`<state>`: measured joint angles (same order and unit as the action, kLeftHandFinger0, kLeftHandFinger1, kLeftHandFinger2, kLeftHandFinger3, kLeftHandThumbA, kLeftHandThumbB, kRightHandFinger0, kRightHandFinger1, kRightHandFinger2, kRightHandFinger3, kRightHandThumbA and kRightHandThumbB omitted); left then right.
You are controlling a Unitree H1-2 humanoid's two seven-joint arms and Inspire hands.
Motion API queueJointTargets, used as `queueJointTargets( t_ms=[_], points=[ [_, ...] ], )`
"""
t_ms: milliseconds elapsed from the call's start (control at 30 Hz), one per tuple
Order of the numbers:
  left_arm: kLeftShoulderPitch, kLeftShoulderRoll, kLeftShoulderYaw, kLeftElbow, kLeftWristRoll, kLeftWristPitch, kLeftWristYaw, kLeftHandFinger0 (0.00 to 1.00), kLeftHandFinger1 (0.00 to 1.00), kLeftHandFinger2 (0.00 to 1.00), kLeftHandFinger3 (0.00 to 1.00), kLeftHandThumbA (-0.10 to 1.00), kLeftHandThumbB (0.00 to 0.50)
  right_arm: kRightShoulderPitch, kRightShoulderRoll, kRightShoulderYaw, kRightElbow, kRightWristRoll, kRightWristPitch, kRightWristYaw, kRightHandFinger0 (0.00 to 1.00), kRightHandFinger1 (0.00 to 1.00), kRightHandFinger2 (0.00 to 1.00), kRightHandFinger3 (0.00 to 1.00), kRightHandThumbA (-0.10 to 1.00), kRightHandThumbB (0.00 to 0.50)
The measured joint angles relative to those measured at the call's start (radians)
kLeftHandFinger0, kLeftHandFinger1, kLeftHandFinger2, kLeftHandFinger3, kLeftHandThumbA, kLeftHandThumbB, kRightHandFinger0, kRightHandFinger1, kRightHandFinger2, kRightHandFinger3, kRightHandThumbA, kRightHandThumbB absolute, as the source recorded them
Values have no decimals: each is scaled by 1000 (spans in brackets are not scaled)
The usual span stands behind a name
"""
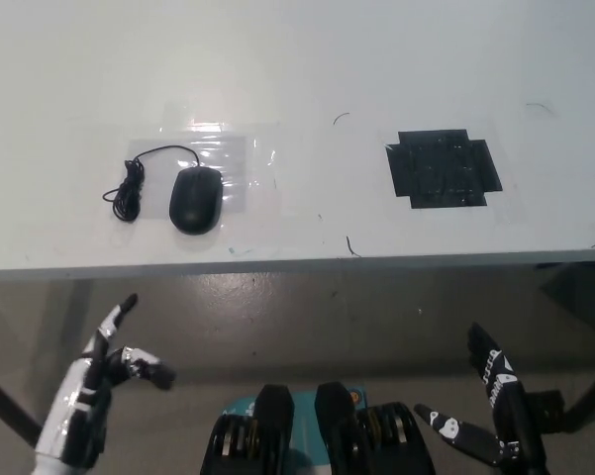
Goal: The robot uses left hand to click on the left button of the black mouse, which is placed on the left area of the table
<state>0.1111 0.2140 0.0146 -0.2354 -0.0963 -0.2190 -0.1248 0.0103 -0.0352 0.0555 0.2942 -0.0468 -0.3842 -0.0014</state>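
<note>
A black mouse (196, 198) lies on the left part of the white table (307, 69), on a clear taped patch, its coiled black cable (131, 185) trailing to its left. My white left hand (107, 371) hangs below the table's front edge at lower left, one finger stretched up and the others loosely curled, well short of the mouse. My black right hand (490, 401) rests low at the lower right, open and holding nothing.
A black taped square (443, 168) marks the table's right part. The table's front edge (297, 265) runs across the middle of the picture, with grey floor below. A table leg (5, 406) slants at the lower left.
</note>
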Motion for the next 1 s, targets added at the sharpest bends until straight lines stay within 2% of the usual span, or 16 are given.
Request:
queueJointTargets(
  t_ms=[100,167,200,267,433,633,667,700,733,767,800,833,867,900,967,1000],
  points=[
    [9,14,23,-103,-11,21,0,0,0,21,1000,1000,273,0,0,0,3,0,-4,0,1000,1000,1000,1000,1000,127],
    [6,40,58,-178,-30,45,0,0,32,131,1000,1000,280,0,0,0,8,-1,-7,0,1000,1000,1000,1000,1000,128],
    [4,48,65,-192,-33,48,0,0,21,127,1000,1000,340,0,-1,0,9,-2,-7,0,1000,1000,1000,1000,1000,132],
    [-42,131,128,-277,-73,98,0,0,0,161,1000,1000,359,1,-2,0,11,-3,-7,0,1000,1000,1000,1000,1000,139],
    [-189,303,181,-316,-156,198,-4,0,0,148,1000,1000,385,2,-2,-1,11,-3,-7,0,1000,1000,1000,1000,1000,148],
    [-467,457,147,-166,-211,305,-68,4,0,115,1000,1000,438,3,-7,-1,13,-3,-7,0,1000,1000,1000,1000,1000,126],
    [-508,472,135,-140,-212,322,-80,226,13,148,1000,1000,399,3,-8,-1,13,-4,-7,-1,1000,1000,1000,1000,1000,122],
    [-561,489,118,-111,-213,342,-95,345,1,155,1000,1000,384,3,-8,-1,14,-5,-7,-1,1000,1000,1000,1000,1000,118],
    [-597,499,101,-81,-212,356,-105,361,0,117,1000,1000,355,3,-9,-1,15,-5,-6,-1,1000,1000,1000,1000,1000,117],
    [-636,510,84,-54,-211,369,-118,347,0,87,1000,1000,347,3,-9,-1,16,-6,-6,-1,1000,1000,1000,1000,1000,116],
    [-688,521,57,-15,-208,386,-134,144,0,45,1000,1000,353,3,-9,-1,16,-8,-6,-1,1000,1000,1000,1000,1000,106],
    [-732,529,35,16,-206,399,-151,29,0,14,1000,1000,363,3,-9,-1,17,-10,-6,-1,1000,1000,1000,1000,1000,98],
    [-771,535,7,54,-205,415,-166,1,0,14,1000,1000,357,3,-10,-1,17,-12,-6,-1,1000,1000,1000,1000,1000,98],
    [-805,539,-17,85,-202,426,-179,0,0,47,1000,1000,362,3,-11,-1,17,-13,-6,-1,1000,1000,1000,1000,1000,88],
    [-889,545,-83,165,-187,458,-215,0,23,247,1000,1000,346,3,-13,-1,17,-18,-6,-1,1000,1000,1000,1000,1000,76],
    [-923,549,-114,198,-178,472,-231,0,48,326,1000,1000,368,3,-13,-1,17,-19,-6,-1,1000,1000,1000,1000,1000,75]
  ],
)
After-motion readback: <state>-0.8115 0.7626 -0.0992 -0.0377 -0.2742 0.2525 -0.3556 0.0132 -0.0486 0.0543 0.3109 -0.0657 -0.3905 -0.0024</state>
